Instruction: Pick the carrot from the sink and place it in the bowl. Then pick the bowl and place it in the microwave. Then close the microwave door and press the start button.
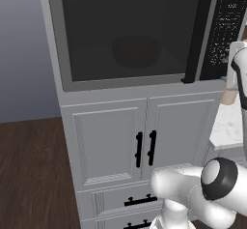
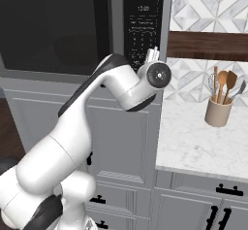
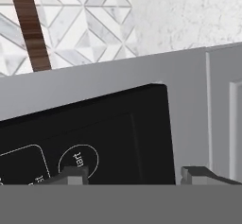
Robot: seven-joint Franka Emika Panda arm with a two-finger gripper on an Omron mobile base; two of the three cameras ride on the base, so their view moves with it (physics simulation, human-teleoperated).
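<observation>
The tool (image 3: 132, 175), fingers apart and gripping nothing, hovers at the lower corner of the microwave (image 1: 130, 35) control panel (image 3: 85, 142), one tip by the oval button (image 3: 78, 160) reading "Start". The microwave door (image 1: 123, 32) is shut; the bowl (image 1: 136, 52) shows dimly behind its window. Open marble worktop (image 2: 203, 141) lies beside.

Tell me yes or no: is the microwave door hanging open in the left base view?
No. The microwave door sits shut against the frame, with the bowl dimly visible behind its tinted window.

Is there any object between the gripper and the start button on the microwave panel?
Nothing visible does. In the hand view the gripper faces the black control panel closely, and the round start button sits just above one fingertip, with its lower edge overlapped by the tip.
</observation>
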